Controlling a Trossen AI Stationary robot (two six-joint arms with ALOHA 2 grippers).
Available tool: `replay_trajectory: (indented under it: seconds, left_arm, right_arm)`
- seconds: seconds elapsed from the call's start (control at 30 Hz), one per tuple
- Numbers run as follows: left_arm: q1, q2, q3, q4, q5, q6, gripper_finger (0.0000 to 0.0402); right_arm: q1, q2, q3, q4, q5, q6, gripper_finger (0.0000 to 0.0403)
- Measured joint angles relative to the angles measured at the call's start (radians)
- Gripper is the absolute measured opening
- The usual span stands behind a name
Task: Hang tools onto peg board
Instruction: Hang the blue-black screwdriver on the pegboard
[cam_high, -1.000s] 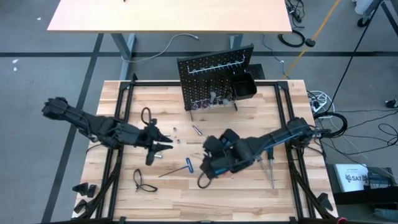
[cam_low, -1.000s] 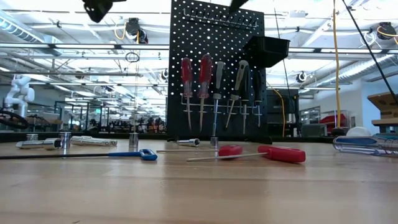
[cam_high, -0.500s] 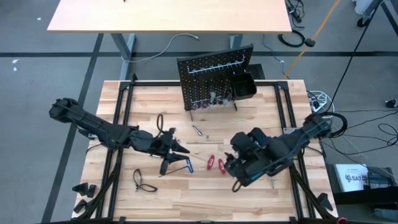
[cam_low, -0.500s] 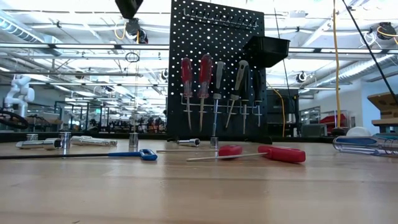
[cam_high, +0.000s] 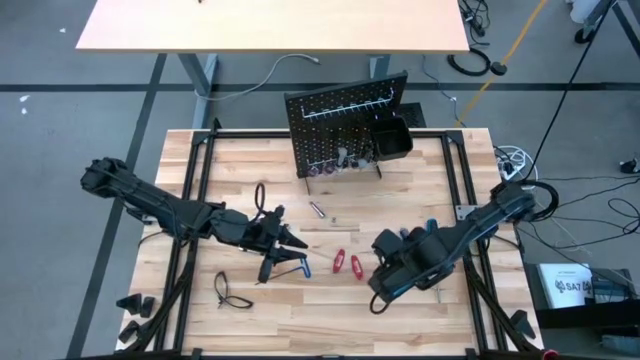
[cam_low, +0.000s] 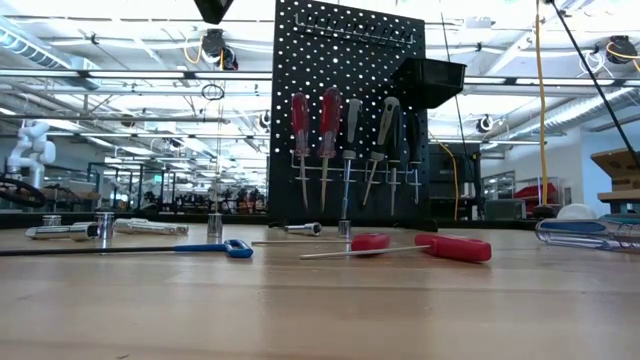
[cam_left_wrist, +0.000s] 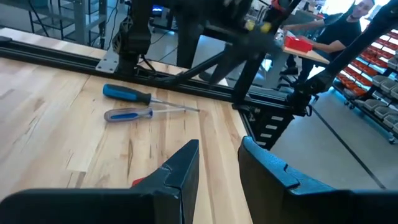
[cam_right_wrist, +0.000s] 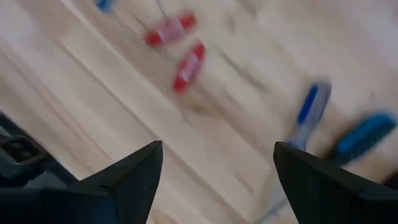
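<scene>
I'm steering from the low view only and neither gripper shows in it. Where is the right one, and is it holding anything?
Observer: The right gripper hangs over the table just right of the two red screwdrivers, open and empty.
Operator: And the left?
Observer: The left gripper is high above the blue T-handle key, its fingers slightly apart with nothing between them.
</scene>
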Motion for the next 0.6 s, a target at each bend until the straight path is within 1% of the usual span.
replay_trajectory:
  seconds: [0.13, 0.23, 0.3, 0.4, 0.5, 0.6]
  left_arm:
    - [0.000, 0.000, 0.000, -0.002, 0.000, 0.001, 0.0113]
    - [0.000, 0.000, 0.000, -0.002, 0.000, 0.001, 0.0113]
    - [0.000, 0.000, 0.000, -0.002, -0.001, 0.001, 0.0113]
    - [0.000, 0.000, 0.000, -0.002, -0.002, 0.001, 0.0113]
    - [0.000, 0.000, 0.000, -0.002, -0.001, -0.001, 0.0113]
    - [0.000, 0.000, 0.000, -0.002, -0.001, -0.005, 0.0113]
  right_arm:
    - [0.000, -0.075, -0.218, 0.087, -0.099, 0.116, 0.0297]
    - [0.008, -0.181, -0.422, 0.221, -0.107, 0.216, 0.0297]
    - [0.010, -0.256, -0.557, 0.288, -0.088, 0.308, 0.0297]
    - [0.019, -0.344, -0.720, 0.281, -0.077, 0.476, 0.0297]
    - [0.034, -0.403, -0.834, 0.258, -0.085, 0.618, 0.0297]
    - [0.048, -0.442, -0.914, 0.280, -0.078, 0.670, 0.0297]
